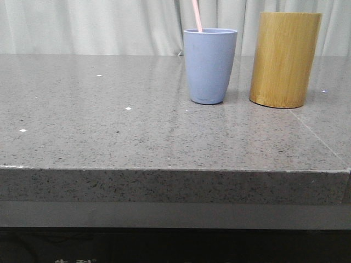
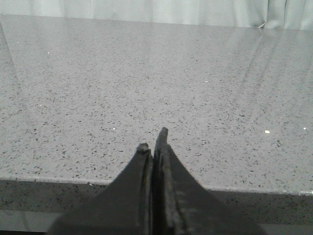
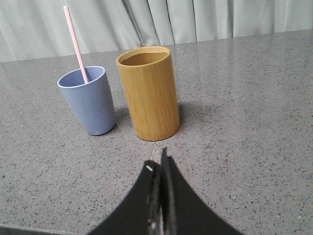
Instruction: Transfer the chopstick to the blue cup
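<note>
Nearest to us, both arms hang back at the front edge of the counter (image 1: 109, 131). The left claw (image 2: 152, 147) has its dark, tapered fingers pressed together with nothing between them, over bare speckled stone. The right claw (image 3: 157, 164) is likewise closed and empty, well apart from the two vessels it faces. We read this as a resting pose: neither arm carries anything, and both are clear of the cups.

The counter is grey, polished, granite-like stone flecked with dark and white grains, glossy enough to carry faint reflections, with a thick squared front lip.

Farther back, toward the rear edge and right of centre, stands the blue cup (image 1: 210, 66), a matte periwinkle tumbler, handleless, tapering to a rounded base. A single pale pink chopstick (image 1: 196, 16), thin and straight, leans against its inner wall, its upper end rising past the rim and tilted left; the lower part is hidden inside. We can make out only one stick.

Just beside the cup, nearer the right edge and not touching it, is the bamboo cylinder (image 1: 285, 59), taller, straight-walled, yellow-brown with fine vertical grain; from the right wrist view it appears empty. We judge the transfer done or nearly so.

Behind hangs a pale pleated curtain (image 1: 82, 24).
</note>
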You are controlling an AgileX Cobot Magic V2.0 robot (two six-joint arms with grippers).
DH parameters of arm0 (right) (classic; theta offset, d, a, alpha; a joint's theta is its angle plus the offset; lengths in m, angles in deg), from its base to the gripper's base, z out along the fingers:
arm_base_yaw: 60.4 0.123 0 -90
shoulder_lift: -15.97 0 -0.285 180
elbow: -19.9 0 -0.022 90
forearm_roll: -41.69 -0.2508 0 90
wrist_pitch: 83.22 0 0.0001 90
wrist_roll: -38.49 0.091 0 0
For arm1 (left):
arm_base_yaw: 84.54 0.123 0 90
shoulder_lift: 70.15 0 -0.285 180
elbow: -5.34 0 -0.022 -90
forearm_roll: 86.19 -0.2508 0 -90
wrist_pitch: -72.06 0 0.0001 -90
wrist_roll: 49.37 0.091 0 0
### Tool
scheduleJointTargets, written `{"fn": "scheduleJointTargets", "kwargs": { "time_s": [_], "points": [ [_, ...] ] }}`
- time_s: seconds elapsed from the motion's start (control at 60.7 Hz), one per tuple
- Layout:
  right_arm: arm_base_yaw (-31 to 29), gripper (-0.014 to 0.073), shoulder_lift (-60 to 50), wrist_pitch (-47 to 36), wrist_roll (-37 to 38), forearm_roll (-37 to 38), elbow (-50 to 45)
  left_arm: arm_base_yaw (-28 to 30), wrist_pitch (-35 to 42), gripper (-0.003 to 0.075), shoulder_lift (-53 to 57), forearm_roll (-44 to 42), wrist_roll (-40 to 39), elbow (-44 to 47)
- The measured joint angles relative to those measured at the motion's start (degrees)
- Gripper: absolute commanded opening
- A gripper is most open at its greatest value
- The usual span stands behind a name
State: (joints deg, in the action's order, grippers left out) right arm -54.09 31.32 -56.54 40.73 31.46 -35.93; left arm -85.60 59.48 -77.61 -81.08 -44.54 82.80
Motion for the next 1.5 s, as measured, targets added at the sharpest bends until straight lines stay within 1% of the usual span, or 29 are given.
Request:
{"fn": "scheduleJointTargets", "kwargs": {
  "time_s": [0.676, 0.824, 0.923, 1.022, 1.121, 1.269, 1.5],
  "points": [
    [0.00, -0.0052, 0.00, -0.56, 0.00, 0.00, -0.56, 0.00, 0.04, -0.0018, 0.00, -0.02, 0.00, 0.00],
    [-0.67, -0.0052, -0.11, -5.61, -0.94, 0.00, -4.56, 0.00, 0.13, -0.0018, 0.00, -0.02, 0.00, 0.00],
    [-2.23, -0.0052, -1.73, -10.25, -1.46, 0.00, -8.01, 0.00, 0.13, -0.0018, 0.00, -0.02, 0.00, 0.00],
    [-3.94, -0.0052, -4.26, -13.00, -1.47, 0.00, -11.57, 0.00, 0.13, -0.0018, 0.00, -0.02, -0.02, 0.00],
    [-5.22, -0.0052, -7.48, -13.69, -1.57, 0.51, -15.94, 0.00, 0.13, -0.0018, 0.00, -0.02, -0.02, 0.00],
    [-5.85, -0.0052, -8.10, -14.36, -1.57, 0.65, -21.62, 0.00, 0.13, -0.0018, 0.00, -0.02, -0.02, 0.00],
    [-5.97, -0.0052, -8.10, -15.81, -1.57, 0.75, -22.92, 0.00, 0.13, -0.0018, 0.00, -0.02, -0.02, 0.00]
  ]
}}
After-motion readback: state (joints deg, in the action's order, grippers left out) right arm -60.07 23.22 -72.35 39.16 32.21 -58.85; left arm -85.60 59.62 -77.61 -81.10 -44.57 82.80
